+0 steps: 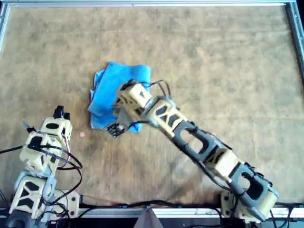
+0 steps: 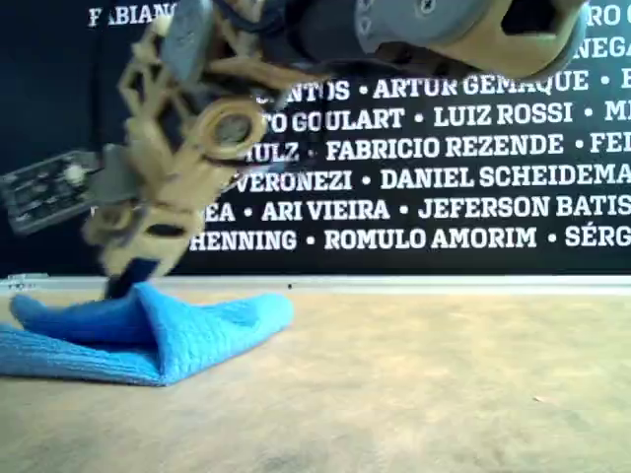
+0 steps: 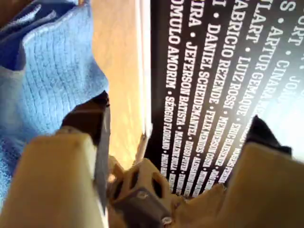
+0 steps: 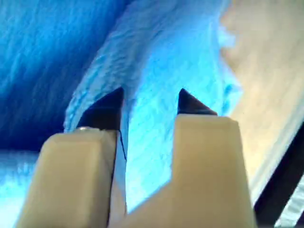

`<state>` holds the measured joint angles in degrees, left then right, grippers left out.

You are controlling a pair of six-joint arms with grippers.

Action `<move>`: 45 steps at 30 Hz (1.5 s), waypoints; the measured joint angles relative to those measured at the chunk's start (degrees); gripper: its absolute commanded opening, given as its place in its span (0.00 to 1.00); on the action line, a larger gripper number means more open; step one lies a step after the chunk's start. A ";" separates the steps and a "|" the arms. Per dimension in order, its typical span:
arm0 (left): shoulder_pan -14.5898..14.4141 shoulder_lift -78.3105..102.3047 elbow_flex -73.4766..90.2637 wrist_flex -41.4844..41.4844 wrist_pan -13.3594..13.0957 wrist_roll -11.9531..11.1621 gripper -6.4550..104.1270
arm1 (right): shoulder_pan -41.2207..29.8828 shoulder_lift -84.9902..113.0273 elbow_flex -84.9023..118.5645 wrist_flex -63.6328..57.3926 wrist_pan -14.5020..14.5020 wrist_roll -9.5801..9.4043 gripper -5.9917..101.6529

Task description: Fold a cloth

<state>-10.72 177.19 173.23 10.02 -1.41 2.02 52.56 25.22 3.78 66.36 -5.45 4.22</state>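
Because the cloth (image 1: pixel 118 97) lies bunched and half-folded on the desk (image 1: pixel 213 61), we keep our second claw (image 4: pixel 149 102) low over it, jaws narrowly parted astride a raised fold, our first claw (image 3: pixel 175 118) wide, empty.

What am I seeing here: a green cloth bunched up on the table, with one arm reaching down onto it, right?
Not quite. The cloth is bright blue, not green, as the overhead view shows. The rest holds: it lies bunched up on the table, with one arm reaching down onto it.
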 measured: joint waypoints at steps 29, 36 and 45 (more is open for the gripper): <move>0.00 0.00 0.00 0.00 0.00 0.00 0.97 | -35.95 25.14 2.46 24.79 0.09 0.35 0.05; 0.00 0.00 0.00 0.00 0.00 0.00 0.97 | -35.77 49.66 23.47 24.79 0.09 0.35 0.05; 0.00 0.00 0.00 0.00 0.00 0.00 0.97 | -43.15 77.34 39.73 24.79 0.09 -0.18 0.05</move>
<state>-10.72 177.19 173.23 10.02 -1.41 2.02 9.40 102.57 43.51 91.14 -5.36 4.04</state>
